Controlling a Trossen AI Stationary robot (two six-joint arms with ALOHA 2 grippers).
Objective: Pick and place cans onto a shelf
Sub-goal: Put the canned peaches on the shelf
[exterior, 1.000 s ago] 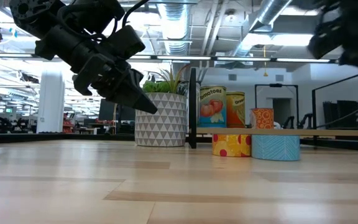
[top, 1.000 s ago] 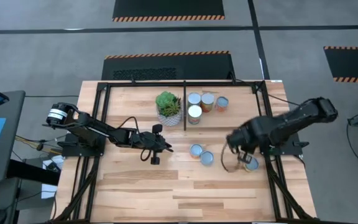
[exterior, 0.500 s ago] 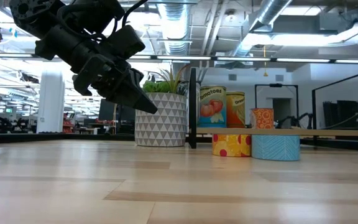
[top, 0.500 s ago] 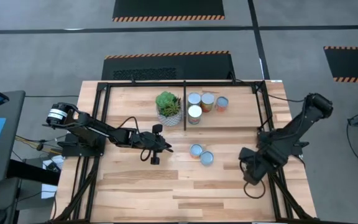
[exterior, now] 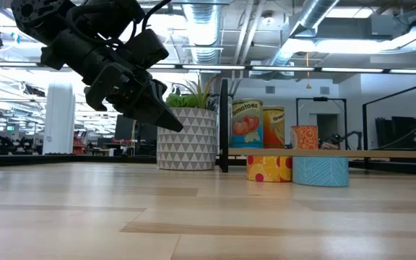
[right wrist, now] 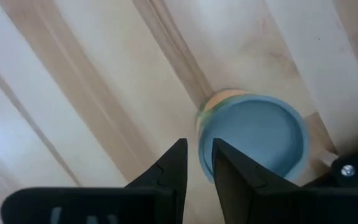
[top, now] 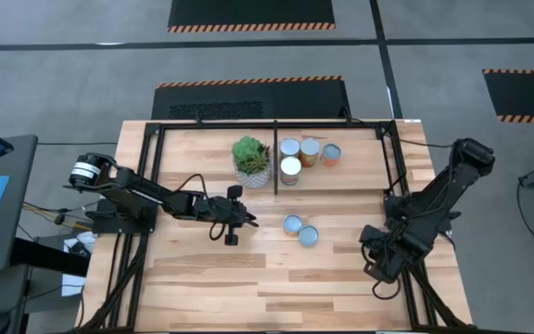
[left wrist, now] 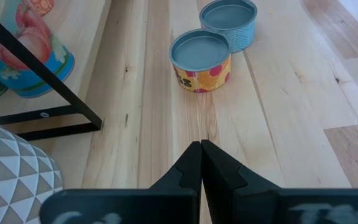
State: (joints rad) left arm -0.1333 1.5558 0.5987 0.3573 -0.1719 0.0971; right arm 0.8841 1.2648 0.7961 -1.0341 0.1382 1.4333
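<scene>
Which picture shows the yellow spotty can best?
The left wrist view: the yellow spotty can sits close, showing its top and label, touching a blue can. The low view shows only its side; the high view shows a tiny top. The right wrist view misses it.

Grey floor (top: pixel 82 74) with black hazard-striped mats (top: pixel 251 13); beyond, ceiling ducts (exterior: pixel 316 14) and, seemingly, strip lights.

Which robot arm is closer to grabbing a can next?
Probably right. The right claw hangs just above a short round tin with a pale-blue top. The left claw is shut, and the yellow-labelled tin and blue-labelled tin ahead lie farther off.
</scene>
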